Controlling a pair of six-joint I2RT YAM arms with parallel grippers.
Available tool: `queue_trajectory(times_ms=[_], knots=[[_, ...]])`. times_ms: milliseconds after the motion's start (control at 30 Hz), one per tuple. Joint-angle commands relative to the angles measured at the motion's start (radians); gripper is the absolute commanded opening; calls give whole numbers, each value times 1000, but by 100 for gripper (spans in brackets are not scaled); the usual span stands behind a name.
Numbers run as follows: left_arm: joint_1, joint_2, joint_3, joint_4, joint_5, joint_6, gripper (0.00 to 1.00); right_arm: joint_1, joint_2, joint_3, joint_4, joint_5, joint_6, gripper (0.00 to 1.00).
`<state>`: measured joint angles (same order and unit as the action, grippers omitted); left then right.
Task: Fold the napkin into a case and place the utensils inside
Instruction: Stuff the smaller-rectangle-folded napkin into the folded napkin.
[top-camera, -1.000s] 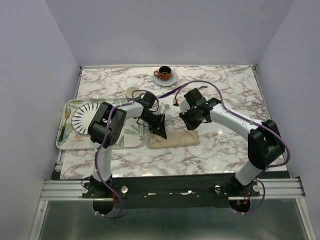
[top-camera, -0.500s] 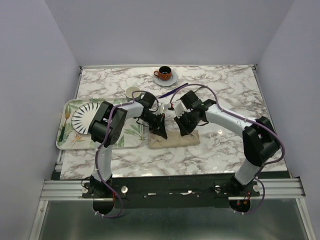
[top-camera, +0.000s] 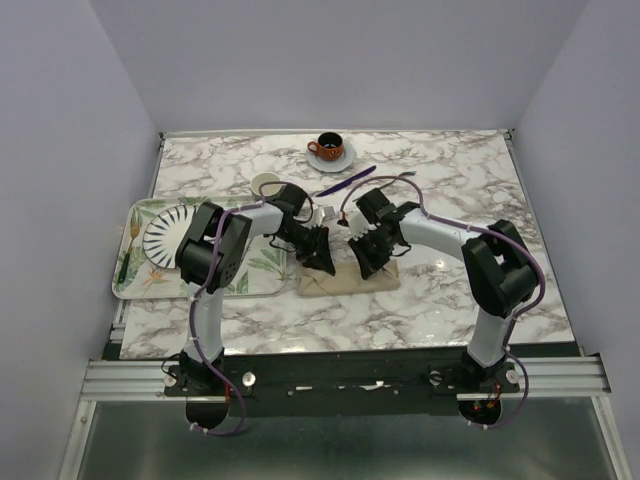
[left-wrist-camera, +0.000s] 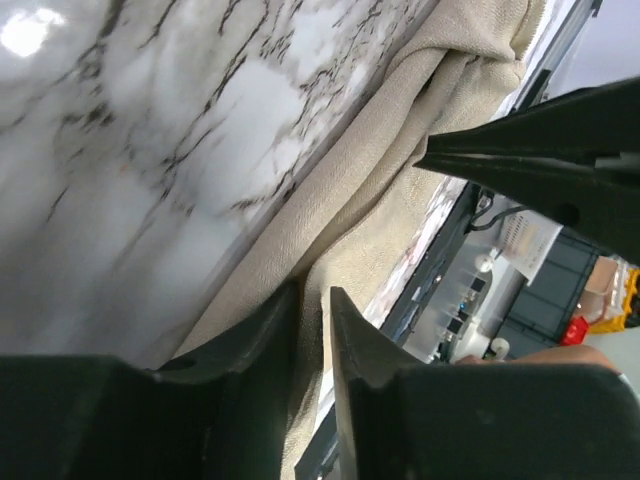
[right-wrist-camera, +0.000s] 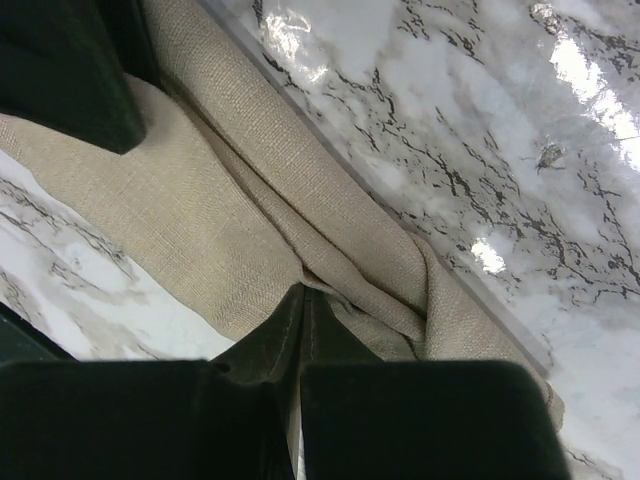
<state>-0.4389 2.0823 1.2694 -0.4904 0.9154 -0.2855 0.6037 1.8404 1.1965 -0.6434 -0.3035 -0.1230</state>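
hovering near the left end of the plain beige-tan cloth napkin (top-camera: 340, 284), the left gripper (left-wrist-camera: 313, 293) has its jaws a little apart w/ the cloth edge showing in the gap, prob. not gripping. napkin lies mid-table as a narrow strip, long axis left-right btwn both tools. right gripper (right-wrist-camera: 303, 292) is clenched on a raised fold right of the middle, so it's better placed to pull.

Nothing readable in any view: no letters, numbers, labels or brand marks show on the napkin (right-wrist-camera: 250, 200), the marble table (top-camera: 440, 170) or the leaf-printed tray (top-camera: 268, 266).
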Motion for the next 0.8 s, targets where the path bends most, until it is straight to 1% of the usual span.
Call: queue_trajectory(times_ms=[0, 67, 100, 167, 333, 367, 400, 467, 533, 600, 633, 700, 767], knots=[[75, -142, -74, 143, -52, -43, 39, -27, 45, -23, 7, 32, 43, 8], [116, -213, -117, 243, -61, -81, 39, -36, 49, -29, 7, 20, 51, 8], [127, -232, -129, 274, -65, -124, 37, -38, 49, -31, 4, 15, 55, 8], [140, -269, -154, 343, -56, -158, 33, -41, 52, -34, 4, 15, 62, 8], [88, -314, -220, 342, -12, -133, 20, -58, 65, -34, 4, 15, 91, 7], [78, -323, -234, 342, -10, -135, 14, -64, 66, -34, 4, 12, 95, 7], [63, -324, -245, 339, -7, -130, 10, -65, 66, -32, 4, 10, 100, 7], [42, -329, -275, 332, 2, -124, 7, -65, 60, -31, 2, 4, 98, 7], [0, -338, -294, 323, 11, -104, 6, -67, 57, -29, 1, 1, 100, 7], [-39, -353, -295, 311, 7, -31, 4, -65, 60, -29, -4, -3, 102, 7], [-78, -360, -283, 261, -13, 18, 4, -67, 60, -34, -4, -6, 100, 7], [-110, -375, -283, 254, -71, 93, 2, -67, 60, -40, -4, -11, 98, 7], [-142, -387, -285, 259, -121, 126, 2, -68, 63, -44, -6, -14, 98, 7]])
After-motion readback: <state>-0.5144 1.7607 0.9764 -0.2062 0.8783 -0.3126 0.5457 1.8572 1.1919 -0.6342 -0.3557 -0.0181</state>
